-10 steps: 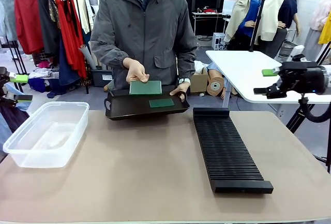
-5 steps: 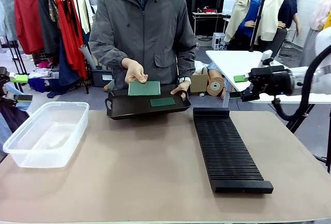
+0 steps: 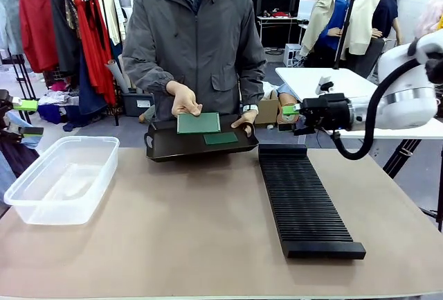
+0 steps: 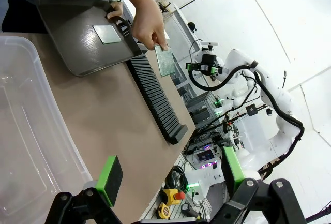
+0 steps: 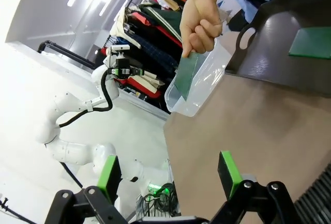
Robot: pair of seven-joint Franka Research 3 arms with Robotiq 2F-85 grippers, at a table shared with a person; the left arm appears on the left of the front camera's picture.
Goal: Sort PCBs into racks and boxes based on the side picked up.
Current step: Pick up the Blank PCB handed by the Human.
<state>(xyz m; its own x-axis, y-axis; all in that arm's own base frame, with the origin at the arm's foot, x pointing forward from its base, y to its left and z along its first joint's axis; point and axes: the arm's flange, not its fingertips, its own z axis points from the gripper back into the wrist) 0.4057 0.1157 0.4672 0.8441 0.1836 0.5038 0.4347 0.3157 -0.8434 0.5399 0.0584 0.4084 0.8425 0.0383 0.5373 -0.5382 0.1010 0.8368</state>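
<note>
L claw [image 4: 170, 175] hangs w/ jaws apart, empty, the clear box [image 3: 62, 175] just beside and below it. Further right, ahead of the R claw [image 3: 285, 118] w/ a gap between, a person's hand [image 3: 183, 99] holds one PCB [image 3: 199, 122] over the dark tray [image 3: 163, 149]; a 2nd PCB [image 3: 220, 138] lies flat in it. The rack [image 3: 304, 199] sits on the bench [image 3: 208, 231] below the R claw, which is spread wide and empty. Step, I reckon: handover pickup. Next: close in, straddle the board's edge, pinch.

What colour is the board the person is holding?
Light green PCB, paler than the darker one on the tray; clearest in the front view.
</note>
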